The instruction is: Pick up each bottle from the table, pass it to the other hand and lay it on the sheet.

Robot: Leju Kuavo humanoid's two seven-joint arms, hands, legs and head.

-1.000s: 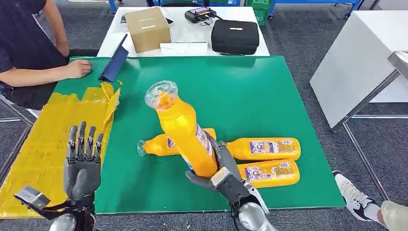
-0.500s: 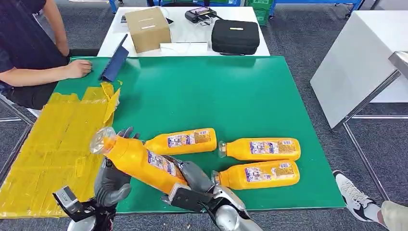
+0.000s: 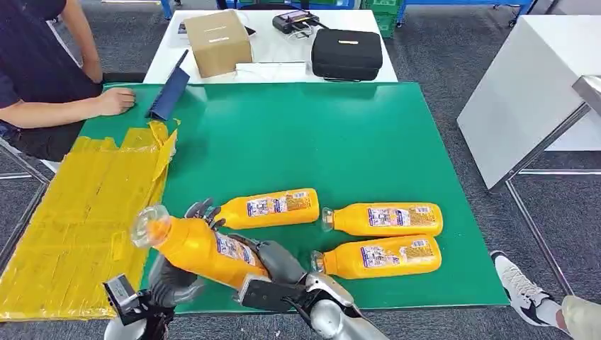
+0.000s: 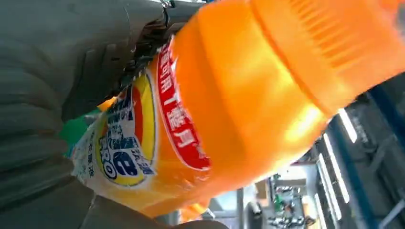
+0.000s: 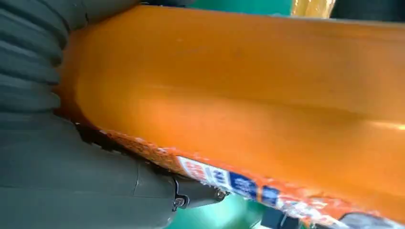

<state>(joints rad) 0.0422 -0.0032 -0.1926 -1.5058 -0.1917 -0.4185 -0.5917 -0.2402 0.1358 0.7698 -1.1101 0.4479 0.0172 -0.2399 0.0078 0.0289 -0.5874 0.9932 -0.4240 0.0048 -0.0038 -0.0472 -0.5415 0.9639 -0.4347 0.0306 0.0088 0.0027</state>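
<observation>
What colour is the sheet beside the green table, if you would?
Yellow; the sheet shows best in the head view.

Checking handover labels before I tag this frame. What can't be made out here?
- Left hand, head view: the held bottle covers its palm, so whether it grips yet is unclear.
- Right hand, head view: fingertips hidden beneath the bottle.
- Left wrist view: label text blurred and cut by the hand.
- Right wrist view: bottle ends cut off by the frame edges.
- Person, head view: cut off by the edge.

Right hand and left hand side by side, fingers of both curled around one load
</observation>
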